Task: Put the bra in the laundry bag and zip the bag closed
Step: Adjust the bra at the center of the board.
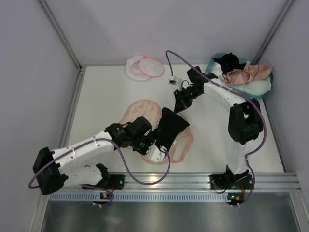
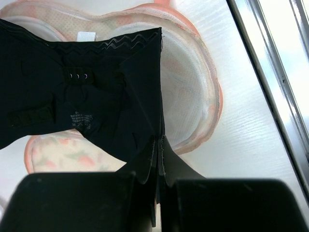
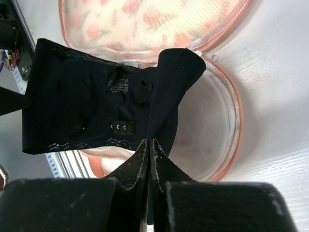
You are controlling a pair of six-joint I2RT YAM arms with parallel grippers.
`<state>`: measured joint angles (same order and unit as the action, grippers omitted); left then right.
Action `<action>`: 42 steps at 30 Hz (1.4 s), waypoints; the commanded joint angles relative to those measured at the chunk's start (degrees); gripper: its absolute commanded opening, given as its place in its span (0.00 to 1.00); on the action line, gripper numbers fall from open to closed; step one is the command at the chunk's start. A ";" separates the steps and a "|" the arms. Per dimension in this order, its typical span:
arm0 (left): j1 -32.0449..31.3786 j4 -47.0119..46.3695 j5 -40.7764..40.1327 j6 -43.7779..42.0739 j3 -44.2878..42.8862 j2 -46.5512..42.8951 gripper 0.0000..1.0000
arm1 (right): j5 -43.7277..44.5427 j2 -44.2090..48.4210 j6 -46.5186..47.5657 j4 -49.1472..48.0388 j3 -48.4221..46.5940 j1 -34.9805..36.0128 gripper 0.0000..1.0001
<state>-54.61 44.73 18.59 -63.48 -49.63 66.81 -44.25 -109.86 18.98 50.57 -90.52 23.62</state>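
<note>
Bra [image 1: 174,125] edges pinched by 2 claws [image 2: 158,141] [image 3: 149,143] (shut) over open bag [image 1: 141,109].

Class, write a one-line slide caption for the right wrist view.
Right gripper shut on a black bra, holding it over the opened floral-print mesh laundry bag.

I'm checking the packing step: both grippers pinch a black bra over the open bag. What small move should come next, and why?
Probably lower both grippers together so the black bra settles into the open bag. The left gripper and the right gripper are each shut on a fold of it, and it is spread over the bag's mesh-lined halves, not yet tucked inside.
</note>
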 commanded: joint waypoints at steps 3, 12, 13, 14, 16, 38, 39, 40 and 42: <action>-0.59 1.94 1.28 -0.85 -0.74 -2.73 0.00 | -1.28 2.11 -0.88 -0.38 -2.82 0.99 0.00; -0.85 1.76 3.12 -1.73 -0.12 -0.89 0.00 | 0.13 -1.66 -0.44 -3.19 -0.80 1.17 0.00; -0.94 1.76 3.55 -1.91 0.05 -0.71 0.00 | 0.22 -2.19 -0.52 -3.54 -0.45 1.17 0.00; -1.20 1.76 3.82 -2.08 0.23 -0.45 0.00 | 0.65 -3.07 -0.44 -3.72 -0.19 1.08 0.00; -1.64 1.76 4.43 -1.56 0.58 0.43 0.04 | 1.27 -3.77 -0.18 -4.51 0.25 1.08 0.00; 32.87 3.42 2.84 45.20 -16.37 13.14 0.66 | 9.44 0.52 -0.44 -4.95 7.55 -2.61 0.37; 34.99 3.52 3.64 45.99 -17.25 14.65 0.66 | 9.62 0.96 -0.87 -5.21 7.90 -2.78 0.43; 38.93 3.52 5.30 46.60 -17.43 16.06 0.66 | 9.88 2.10 -1.23 -5.56 8.08 -2.96 0.55; 42.46 3.43 7.59 46.87 -17.52 20.28 0.65 | 10.41 3.25 -1.84 -5.92 8.08 -4.01 0.63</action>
<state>-16.78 46.13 21.41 -21.65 -66.11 82.98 -34.72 -112.49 17.72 46.30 -81.93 21.06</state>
